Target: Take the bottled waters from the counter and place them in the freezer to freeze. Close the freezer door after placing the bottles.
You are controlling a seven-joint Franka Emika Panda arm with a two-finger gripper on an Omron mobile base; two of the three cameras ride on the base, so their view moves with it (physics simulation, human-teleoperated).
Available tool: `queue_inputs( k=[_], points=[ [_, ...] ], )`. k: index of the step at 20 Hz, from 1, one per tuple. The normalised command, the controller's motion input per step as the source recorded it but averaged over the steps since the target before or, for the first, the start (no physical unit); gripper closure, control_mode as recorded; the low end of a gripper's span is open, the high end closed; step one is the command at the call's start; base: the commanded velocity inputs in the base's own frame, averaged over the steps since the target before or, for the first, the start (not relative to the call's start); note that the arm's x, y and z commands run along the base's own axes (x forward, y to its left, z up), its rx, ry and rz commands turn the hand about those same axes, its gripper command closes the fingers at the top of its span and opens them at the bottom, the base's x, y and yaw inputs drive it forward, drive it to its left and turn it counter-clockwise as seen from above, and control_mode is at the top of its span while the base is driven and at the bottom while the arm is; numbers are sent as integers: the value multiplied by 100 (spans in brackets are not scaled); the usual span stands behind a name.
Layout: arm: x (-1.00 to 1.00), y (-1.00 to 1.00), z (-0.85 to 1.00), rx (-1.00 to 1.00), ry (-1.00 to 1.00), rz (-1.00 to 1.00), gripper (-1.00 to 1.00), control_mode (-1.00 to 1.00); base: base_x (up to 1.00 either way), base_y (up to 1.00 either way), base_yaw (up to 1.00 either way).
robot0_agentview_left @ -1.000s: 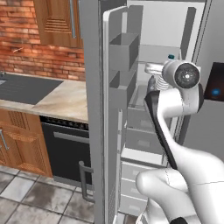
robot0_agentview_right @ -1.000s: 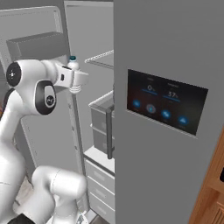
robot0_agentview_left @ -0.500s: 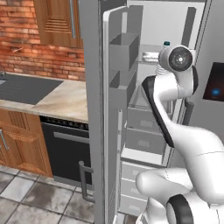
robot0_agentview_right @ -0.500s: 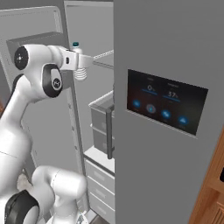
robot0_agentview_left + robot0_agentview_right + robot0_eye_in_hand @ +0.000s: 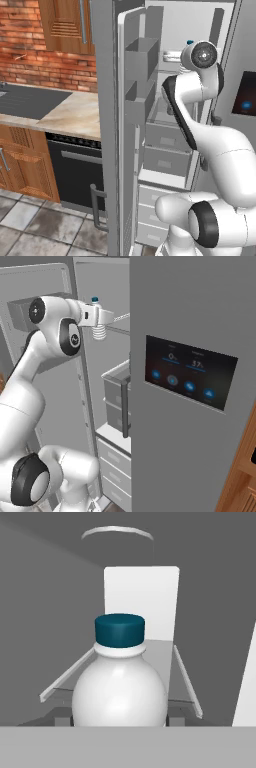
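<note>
Bottled water (image 5: pixel 120 682) upright in the jaws (image 5: pixel 100 323) — arm raised, reaching level into the freezer (image 5: pixel 112 381).

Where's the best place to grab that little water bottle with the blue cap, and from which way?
Probably round its fat white middle, coming in from the side, as the gripper does. The water bottle stands upright, and its body is round and ribbed, giving the fingers more to squeeze than the small blue cap, which stays free on top.
</note>
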Motion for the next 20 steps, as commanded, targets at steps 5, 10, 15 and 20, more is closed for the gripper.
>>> queue_inputs(
  k=[5,10,15,20],
  points=[
    [34,-22,0,0,0,0,100,-100,0,0,0],
    [47,-5,0,0,0,0,100,-100,0,0,0],
    [55,-2,0,0,1,-1,100,-100,0,0,0],
    [44,-18,0,0,0,-1,100,-100,0,0,0]
  ],
)
